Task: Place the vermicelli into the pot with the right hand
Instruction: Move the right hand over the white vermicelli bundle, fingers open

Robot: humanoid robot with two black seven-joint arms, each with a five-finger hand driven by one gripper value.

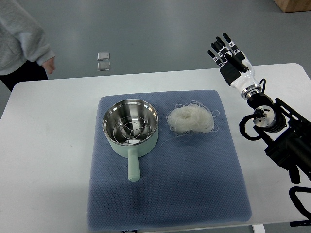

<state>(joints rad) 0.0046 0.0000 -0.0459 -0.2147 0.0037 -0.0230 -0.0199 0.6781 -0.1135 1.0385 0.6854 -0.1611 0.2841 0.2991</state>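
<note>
The right hand [227, 51] hangs up at two o'clock, over the far edge of the white worktop [48, 145], fingers stretched out straight and close together, holding nothing. Its arm [272, 126] runs in from the right edge at about four o'clock. No left arm shows anywhere.

And there is the vermicelli [190, 120], a pale tangled nest lying on the blue mat [165, 194], just right of centre, loose strands straggling out round its rim. At its nine o'clock, just beside it but apart, stands the pot [130, 127], mint green outside, bright steel inside, a wire rack in the bottom, its handle [133, 167] pointing to six o'clock. The pot has no noodles in it, so the job looks not yet begun.

How will that bundle handle? By its looks: very light, springy, brittle if dry, apt to shed threads or snag a fingertip. A pinch at the edge would likely pull away only a few strands. The better bet is to come down over the dense middle, fingers wrapping round the bulk from both sides, and close gently so nothing snaps. The hand lies well apart from it and must travel toward seven o'clock first.

A person in a grey sleeve [22, 34] stands at ten o'clock beyond the worktop; two small clear squares [103, 61] lie on the floor at eleven
</note>
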